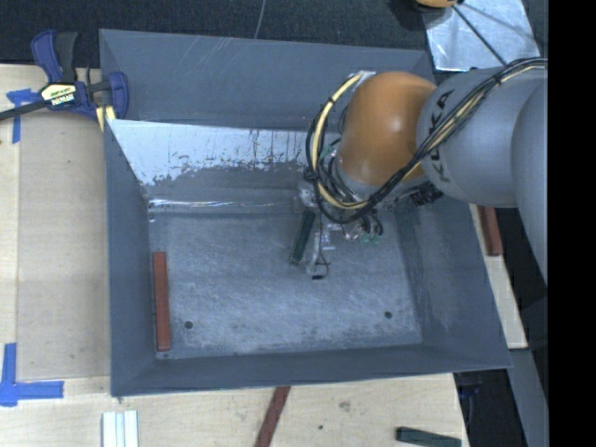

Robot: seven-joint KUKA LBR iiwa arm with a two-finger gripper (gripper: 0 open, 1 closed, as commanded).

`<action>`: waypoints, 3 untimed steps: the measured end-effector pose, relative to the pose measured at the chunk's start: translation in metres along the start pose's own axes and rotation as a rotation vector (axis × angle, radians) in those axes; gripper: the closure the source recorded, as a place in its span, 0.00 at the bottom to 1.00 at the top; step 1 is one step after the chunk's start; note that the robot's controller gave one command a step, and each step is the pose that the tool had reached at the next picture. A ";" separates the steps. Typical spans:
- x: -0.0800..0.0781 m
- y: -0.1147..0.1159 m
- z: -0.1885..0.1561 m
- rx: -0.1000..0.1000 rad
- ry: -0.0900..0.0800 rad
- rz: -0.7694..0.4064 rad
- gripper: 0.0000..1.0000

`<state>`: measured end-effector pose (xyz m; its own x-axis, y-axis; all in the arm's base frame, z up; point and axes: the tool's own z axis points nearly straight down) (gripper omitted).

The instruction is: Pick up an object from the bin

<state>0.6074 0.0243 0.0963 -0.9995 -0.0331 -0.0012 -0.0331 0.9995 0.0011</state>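
Grey metal bin holds a reddish-brown stick along the wall at the view's left, its long axis running near to far. The claw hangs mid-floor, well apart to the stick's right; whether it is wide or narrow, I cannot tell.
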 end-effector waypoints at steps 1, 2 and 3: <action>-0.014 -0.023 -0.001 0.003 -0.008 -0.090 0.00; -0.007 0.007 0.025 0.000 -0.004 -0.280 1.00; -0.007 0.007 0.025 0.000 -0.004 -0.280 1.00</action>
<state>0.6138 0.0318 0.0714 -0.9515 -0.3077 -0.0055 -0.3077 0.9515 0.0004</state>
